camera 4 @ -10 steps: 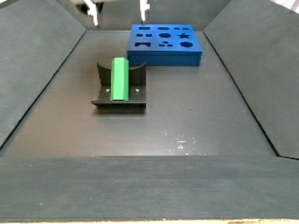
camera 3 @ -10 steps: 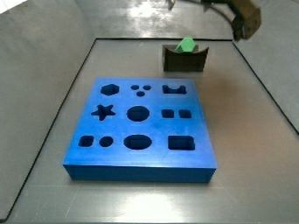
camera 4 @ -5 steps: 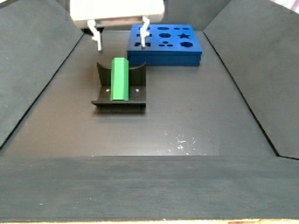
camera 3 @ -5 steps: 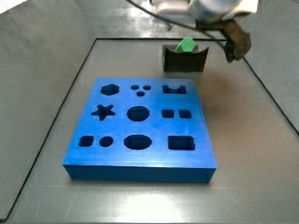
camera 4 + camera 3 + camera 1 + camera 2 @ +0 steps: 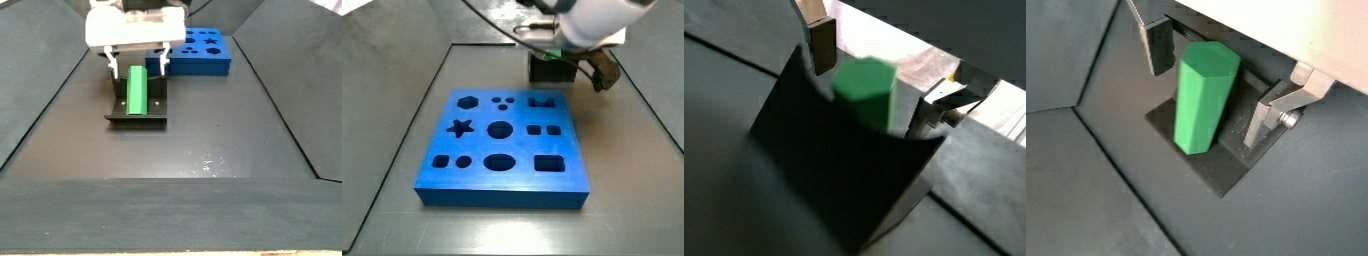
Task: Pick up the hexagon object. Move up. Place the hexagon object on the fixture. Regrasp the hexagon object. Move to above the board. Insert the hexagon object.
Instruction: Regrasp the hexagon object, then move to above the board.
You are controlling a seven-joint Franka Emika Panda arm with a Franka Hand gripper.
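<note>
The bright green plastic prism with hexagonal ends, the hexagon object (image 5: 136,87), lies along the notch of the small dark olive-brown block with a base plate, the fixture (image 5: 136,110), in the upper left part of a side view, on the dark grey floor (image 5: 201,140) of the walled tray. The gripper (image 5: 136,68) of the white arm (image 5: 131,27) hangs over the far end of the prism, its two flat silver fingers (image 5: 110,64) spread wide, one on each side of the green piece and apart from it. In both wrist views the same stance shows: a silver finger (image 5: 1156,42) stands on one flank of the hexagon object (image 5: 1201,96) and its partner on the opposite flank, with a dark gap visible between each plate and the green surface, so nothing is clamped. There the prism (image 5: 866,93) rises out of the dark fixture (image 5: 838,160) with its hexagonal end toward the camera. In a side view the gripper (image 5: 563,62) sits in the upper right of the frame, hiding the top of the fixture (image 5: 548,71); only a small patch of the green piece can be made out there. The large thick blue rectangular slab with star, circle, square, hexagon and oval cut-outs, the board (image 5: 505,145), lies well apart from the fixture, in the middle of that frame, and at the upper right of centre in a side view (image 5: 201,52).
</note>
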